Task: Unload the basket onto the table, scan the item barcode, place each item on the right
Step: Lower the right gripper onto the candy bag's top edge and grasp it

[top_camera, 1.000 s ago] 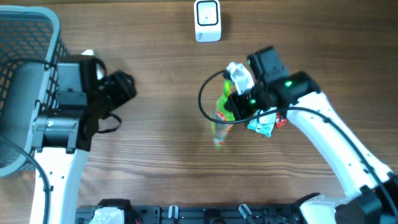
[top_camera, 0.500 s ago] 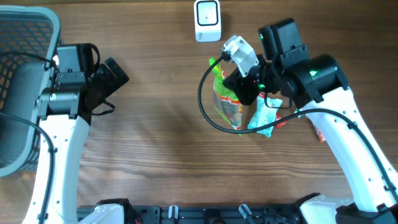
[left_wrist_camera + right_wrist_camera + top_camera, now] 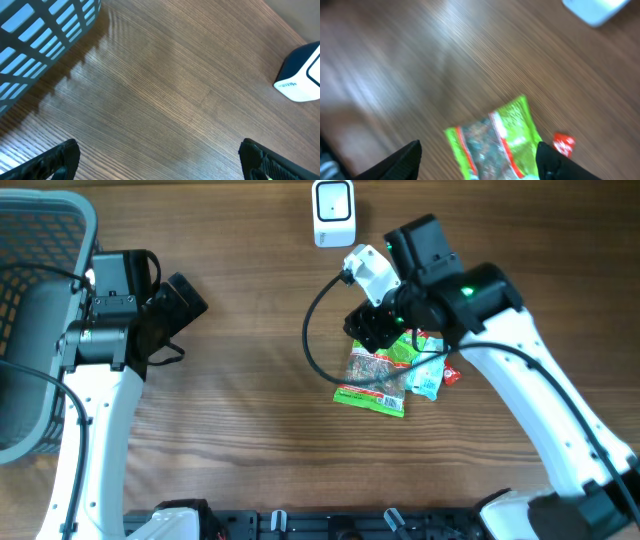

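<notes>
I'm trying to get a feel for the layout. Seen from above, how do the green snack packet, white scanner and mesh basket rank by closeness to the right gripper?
1. Green snack packet: lying flat right beside the right gripper, on the robot's side of it.
2. White scanner: farther off, at the top of the view.
3. Mesh basket: farthest, at the far left.

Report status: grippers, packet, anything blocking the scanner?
Left gripper open, empty. Right gripper open over green packet, lying flat on table, not held. Teal packet beside it; bare wood toward scanner.
</notes>
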You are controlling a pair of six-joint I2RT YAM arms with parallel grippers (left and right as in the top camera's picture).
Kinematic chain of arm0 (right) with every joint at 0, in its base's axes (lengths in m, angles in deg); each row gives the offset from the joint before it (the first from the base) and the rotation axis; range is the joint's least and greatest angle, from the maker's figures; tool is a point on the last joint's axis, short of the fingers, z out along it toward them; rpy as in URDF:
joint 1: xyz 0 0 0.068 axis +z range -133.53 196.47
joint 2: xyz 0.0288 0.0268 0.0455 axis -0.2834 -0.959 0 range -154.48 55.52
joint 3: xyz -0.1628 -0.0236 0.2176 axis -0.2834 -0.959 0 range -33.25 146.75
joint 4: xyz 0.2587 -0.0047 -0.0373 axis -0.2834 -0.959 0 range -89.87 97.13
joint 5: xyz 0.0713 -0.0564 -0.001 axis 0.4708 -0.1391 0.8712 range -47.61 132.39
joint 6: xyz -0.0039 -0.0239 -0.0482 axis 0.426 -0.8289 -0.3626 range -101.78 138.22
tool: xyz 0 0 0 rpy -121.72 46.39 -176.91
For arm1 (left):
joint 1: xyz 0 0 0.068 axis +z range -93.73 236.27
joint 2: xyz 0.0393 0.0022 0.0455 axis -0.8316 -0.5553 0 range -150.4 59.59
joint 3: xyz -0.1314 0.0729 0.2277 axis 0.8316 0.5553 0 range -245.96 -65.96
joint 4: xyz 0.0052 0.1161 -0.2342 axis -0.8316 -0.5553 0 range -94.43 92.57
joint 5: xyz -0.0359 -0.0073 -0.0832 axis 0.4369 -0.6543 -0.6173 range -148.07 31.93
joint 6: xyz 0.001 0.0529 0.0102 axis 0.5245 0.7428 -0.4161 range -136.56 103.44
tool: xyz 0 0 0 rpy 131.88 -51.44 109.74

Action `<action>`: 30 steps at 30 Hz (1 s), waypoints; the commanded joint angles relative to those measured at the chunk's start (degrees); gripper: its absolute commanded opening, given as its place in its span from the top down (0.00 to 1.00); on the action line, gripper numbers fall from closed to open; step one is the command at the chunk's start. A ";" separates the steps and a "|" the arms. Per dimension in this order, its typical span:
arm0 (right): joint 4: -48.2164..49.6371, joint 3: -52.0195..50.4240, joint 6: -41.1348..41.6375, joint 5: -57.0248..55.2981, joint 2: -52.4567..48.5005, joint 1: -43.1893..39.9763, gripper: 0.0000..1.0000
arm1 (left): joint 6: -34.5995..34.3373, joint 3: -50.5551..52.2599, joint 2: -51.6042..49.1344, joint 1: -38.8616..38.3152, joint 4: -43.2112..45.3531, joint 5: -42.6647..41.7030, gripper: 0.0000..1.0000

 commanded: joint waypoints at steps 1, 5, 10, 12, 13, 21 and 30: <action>-3.19 -1.79 3.15 -7.50 -5.53 -0.15 0.17 | 0.42 -0.52 -0.35 0.26 0.09 1.09 0.00; -7.67 -1.86 14.84 -7.48 -12.76 -0.46 0.07 | 0.42 -0.52 -0.35 0.26 0.09 1.09 0.00; -6.88 -1.88 19.56 -7.76 -21.11 -1.55 0.07 | 0.42 -0.52 -0.35 0.26 0.09 1.09 0.00; -6.54 -1.88 21.49 -8.22 -23.80 -2.80 0.07 | 0.42 -0.52 -0.35 0.26 0.09 1.09 0.00; -6.19 -1.88 22.56 -8.66 -24.72 -3.52 0.08 | 0.42 -0.52 -0.35 0.26 0.09 1.09 0.00; -3.06 -1.95 20.13 6.99 -26.34 -3.02 0.08 | 0.42 -0.52 -0.35 0.26 0.09 1.09 0.00; -2.01 -1.97 20.52 6.54 -25.92 1.81 0.16 | 0.42 -0.52 -0.35 0.26 0.09 1.09 0.00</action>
